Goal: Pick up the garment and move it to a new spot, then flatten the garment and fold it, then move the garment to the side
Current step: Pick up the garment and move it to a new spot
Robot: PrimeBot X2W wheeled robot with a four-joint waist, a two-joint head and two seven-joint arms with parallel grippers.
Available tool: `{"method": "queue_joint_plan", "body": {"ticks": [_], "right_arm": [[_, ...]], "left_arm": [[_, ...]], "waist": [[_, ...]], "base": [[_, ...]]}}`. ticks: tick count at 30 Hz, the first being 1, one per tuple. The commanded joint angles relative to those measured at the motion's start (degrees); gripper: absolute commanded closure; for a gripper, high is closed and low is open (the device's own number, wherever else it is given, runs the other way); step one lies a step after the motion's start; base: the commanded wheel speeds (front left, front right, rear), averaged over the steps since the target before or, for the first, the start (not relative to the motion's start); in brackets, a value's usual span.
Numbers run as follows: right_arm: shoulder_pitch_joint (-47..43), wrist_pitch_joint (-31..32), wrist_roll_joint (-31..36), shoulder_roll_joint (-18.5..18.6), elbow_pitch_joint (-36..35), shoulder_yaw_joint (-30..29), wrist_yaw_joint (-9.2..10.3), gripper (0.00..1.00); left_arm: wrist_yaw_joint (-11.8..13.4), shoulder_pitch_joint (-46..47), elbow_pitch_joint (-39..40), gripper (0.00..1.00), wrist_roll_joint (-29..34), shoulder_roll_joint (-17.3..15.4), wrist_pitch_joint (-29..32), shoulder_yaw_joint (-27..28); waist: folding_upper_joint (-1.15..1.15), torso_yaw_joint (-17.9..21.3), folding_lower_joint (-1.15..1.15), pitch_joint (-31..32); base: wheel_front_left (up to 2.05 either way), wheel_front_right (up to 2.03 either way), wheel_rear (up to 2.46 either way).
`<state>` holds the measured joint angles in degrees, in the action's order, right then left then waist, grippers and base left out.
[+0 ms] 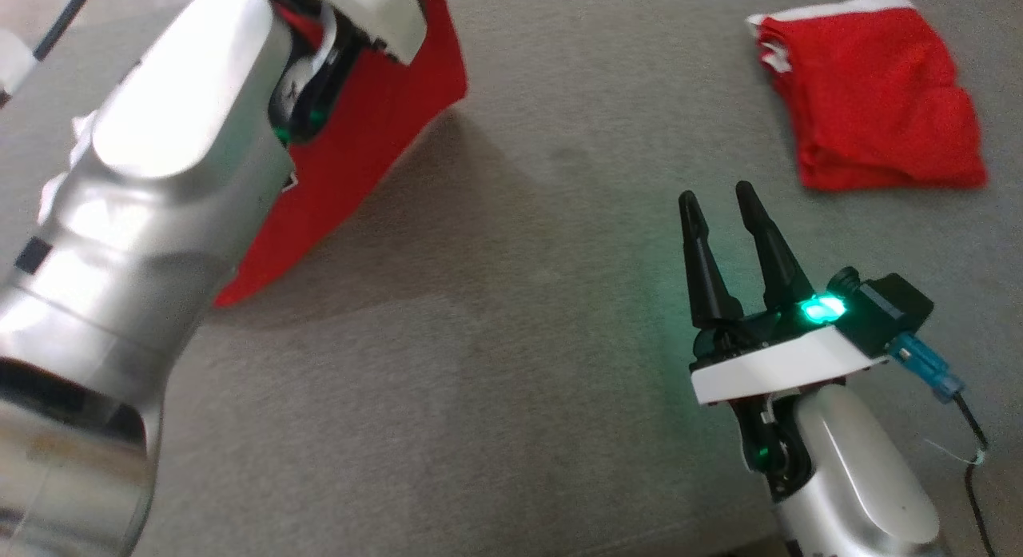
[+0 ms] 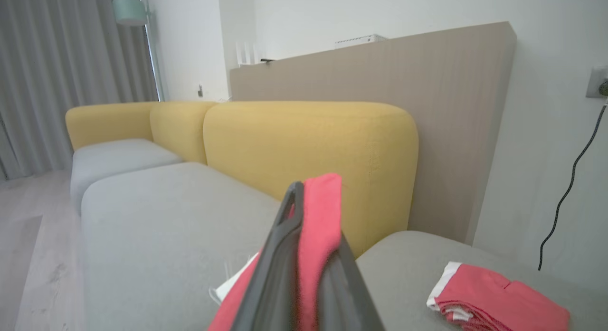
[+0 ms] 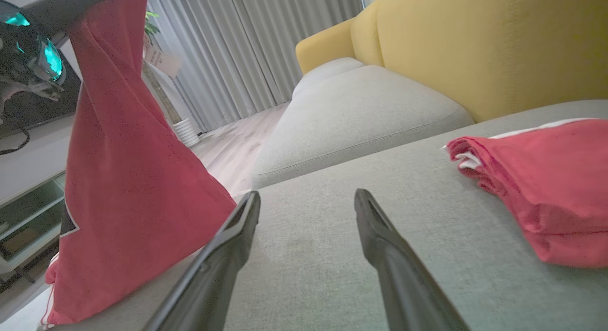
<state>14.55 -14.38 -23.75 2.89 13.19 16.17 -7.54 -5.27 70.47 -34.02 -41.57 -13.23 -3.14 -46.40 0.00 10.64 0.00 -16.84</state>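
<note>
My left pincer (image 2: pixel 313 212) is pinched on the red garment (image 1: pixel 376 141), which hangs from it in a long drape over the left part of the grey sofa seat (image 1: pixel 519 365), its lower end down near the cushion. My right pincer (image 1: pixel 717 196) is spread and holds nothing, low over the seat. Beyond it, to the right, a second red garment (image 1: pixel 875 101) lies folded on the cushion, near the yellow backrest (image 2: pixel 308 141).

Upper left, the hanging garment (image 1: pixel 360 141) is red with white trim; the folded cloth (image 1: pixel 871 101) upper right is the same. The sofa seat (image 1: pixel 511 341) is grey, its backrest (image 2: pixel 308 141) mustard yellow.
</note>
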Motion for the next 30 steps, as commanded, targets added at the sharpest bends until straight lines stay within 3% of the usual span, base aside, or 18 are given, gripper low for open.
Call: {"method": "queue_joint_plan", "body": {"ticks": [1, 9, 16, 17, 18, 19, 23, 30], "right_arm": [[1.0, -0.6, -0.7, 0.0, -2.2, 1.4, 0.05, 0.0], [1.4, -0.6, -2.8, 0.0, -2.9, 3.3, 0.05, 0.0], [1.9, -0.6, -4.3, 0.0, -3.4, 6.3, 0.05, 0.0], [2.0, -0.6, -4.5, 0.0, -3.6, 6.7, 0.05, 0.0], [2.1, -0.6, -4.7, 0.0, -3.8, 7.0, 0.05, 0.0], [2.2, -0.6, -4.8, 0.0, -3.9, 7.3, 0.05, 0.0], [2.1, -0.6, -5.0, 0.0, -4.1, 8.4, 0.05, 0.0], [1.8, -0.6, -3.6, 0.0, -3.5, 7.4, 0.05, 0.0]], "left_arm": [[0.3, 5.2, 2.2, 1.0, 1.1, -1.2, -0.8, 1.5], [0.2, 8.5, 0.6, 1.0, 5.2, -1.4, -4.4, -0.5], [0.1, 9.4, -7.9, 1.0, 9.9, -2.1, -7.7, -4.2], [0.5, 9.7, -9.7, 0.69, 10.8, -2.3, -8.4, -4.6], [1.1, 10.1, -11.4, 0.26, 11.5, -2.4, -9.1, -4.7], [1.6, 10.5, -13.1, 0.0, 12.0, -2.5, -9.8, -4.7], [4.7, 12.3, -18.7, 0.0, 14.0, -3.8, -11.5, -3.7], [3.5, 12.2, -19.8, 0.0, 13.5, -3.4, -11.8, -0.5]], "waist": [[0.0, 2.6, 0.0, -0.9], [0.0, 8.5, 0.0, -1.7], [0.0, 13.2, 0.0, -2.7], [0.0, 13.6, 0.0, -3.0], [0.0, 14.0, 0.0, -3.3], [0.0, 14.4, 0.0, -3.5], [0.0, 14.8, 0.0, -4.2], [0.0, 11.2, 0.0, -4.0]], "base": [[0.0, 0.0, 0.0], [0.0, 0.0, 0.0], [0.0, 0.0, 0.0], [0.0, 0.0, 0.0], [0.0, 0.0, 0.0], [0.0, 0.0, 0.0], [0.0, 0.0, 0.0], [0.0, 0.0, 0.0]]}}
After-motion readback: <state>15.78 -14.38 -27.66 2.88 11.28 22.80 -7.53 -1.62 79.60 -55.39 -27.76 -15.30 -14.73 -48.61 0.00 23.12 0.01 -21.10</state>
